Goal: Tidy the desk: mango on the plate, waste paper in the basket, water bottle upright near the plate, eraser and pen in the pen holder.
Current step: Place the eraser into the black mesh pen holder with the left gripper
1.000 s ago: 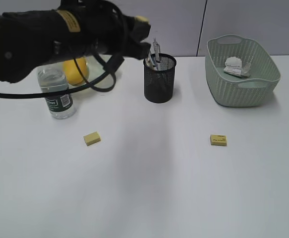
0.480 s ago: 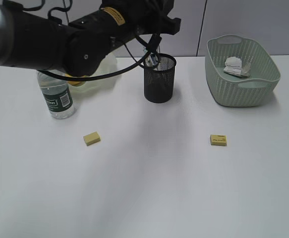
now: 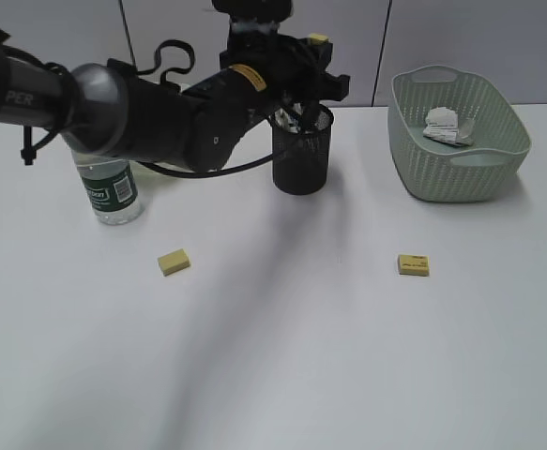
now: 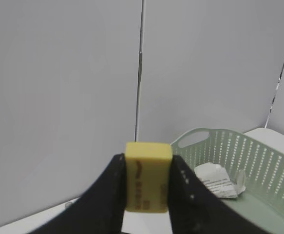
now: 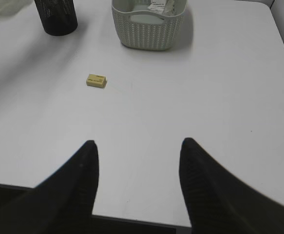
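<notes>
Leftmost on the desk (image 3: 282, 375) stands the bottle (image 3: 106, 192), upright, with the left arm crossing above it; the arm hides the plate and the mango behind. Just in front of the bottle lies an eraser (image 3: 174, 262) flat on the white top. Next, the left gripper (image 4: 146, 192) hangs high over the pen holder (image 3: 302, 155), its jaws closed onto a yellow eraser block (image 4: 148, 176) pinched between the two black fingers (image 4: 111, 190). Pens stand inside the holder. Further right a third eraser (image 3: 414, 265) lies on the desk in front of the basket (image 3: 461, 169), well apart from it. Inside the basket sits the crumpled paper (image 3: 448, 127). Lastly, the right gripper (image 5: 138, 161) hovers high at the near edge of the desk, jaws spread wide with nothing between them.
</notes>
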Robot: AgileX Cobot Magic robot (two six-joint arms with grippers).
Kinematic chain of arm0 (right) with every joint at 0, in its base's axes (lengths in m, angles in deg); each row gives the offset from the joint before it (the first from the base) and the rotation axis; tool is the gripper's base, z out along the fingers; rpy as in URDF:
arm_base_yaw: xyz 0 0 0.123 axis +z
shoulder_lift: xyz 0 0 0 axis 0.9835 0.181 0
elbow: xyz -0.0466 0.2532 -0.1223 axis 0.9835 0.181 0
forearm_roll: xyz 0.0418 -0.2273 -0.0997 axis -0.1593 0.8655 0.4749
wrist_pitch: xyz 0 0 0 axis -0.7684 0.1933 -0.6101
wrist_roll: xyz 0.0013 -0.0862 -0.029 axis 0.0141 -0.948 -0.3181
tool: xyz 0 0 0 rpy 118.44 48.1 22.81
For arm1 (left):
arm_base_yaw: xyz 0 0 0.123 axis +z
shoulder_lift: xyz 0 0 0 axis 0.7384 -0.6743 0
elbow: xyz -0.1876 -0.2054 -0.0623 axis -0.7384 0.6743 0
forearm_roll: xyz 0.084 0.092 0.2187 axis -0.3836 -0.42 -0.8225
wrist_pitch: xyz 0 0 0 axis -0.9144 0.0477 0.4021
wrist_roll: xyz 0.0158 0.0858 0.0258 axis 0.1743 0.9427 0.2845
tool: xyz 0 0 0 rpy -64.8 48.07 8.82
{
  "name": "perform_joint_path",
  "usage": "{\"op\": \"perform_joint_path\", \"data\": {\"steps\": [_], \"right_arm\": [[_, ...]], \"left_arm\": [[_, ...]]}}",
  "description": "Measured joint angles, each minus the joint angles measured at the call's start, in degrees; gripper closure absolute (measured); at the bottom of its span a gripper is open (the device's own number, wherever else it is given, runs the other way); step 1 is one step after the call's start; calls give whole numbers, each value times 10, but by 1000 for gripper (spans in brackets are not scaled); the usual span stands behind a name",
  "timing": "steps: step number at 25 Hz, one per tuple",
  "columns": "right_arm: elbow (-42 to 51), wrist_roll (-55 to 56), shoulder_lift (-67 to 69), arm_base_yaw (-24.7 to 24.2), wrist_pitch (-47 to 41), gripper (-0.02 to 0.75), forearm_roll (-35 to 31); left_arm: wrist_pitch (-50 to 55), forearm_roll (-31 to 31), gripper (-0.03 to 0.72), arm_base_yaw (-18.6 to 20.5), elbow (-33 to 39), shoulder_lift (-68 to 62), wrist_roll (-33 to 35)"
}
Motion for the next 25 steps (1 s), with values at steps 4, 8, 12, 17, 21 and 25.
{"op": "perform_joint_path", "data": {"steps": [4,8,12,17,21,25], "right_arm": [[0,0,0,0,0,311,0],[0,0,0,0,0,311,0],[0,0,0,0,0,311,0],[0,0,0,0,0,311,0],[0,0,0,0,0,311,0],[0,0,0,0,0,311,0]], "left_arm": [[5,7,487,3,-11,-29,-8],[17,21,487,12,-19,-47,-10],[24,25,487,17,-33,-62,-19],[21,25,487,17,-49,-76,-29],[22,21,487,17,-52,-78,-29],[22,13,487,17,-52,-78,-29]]}}
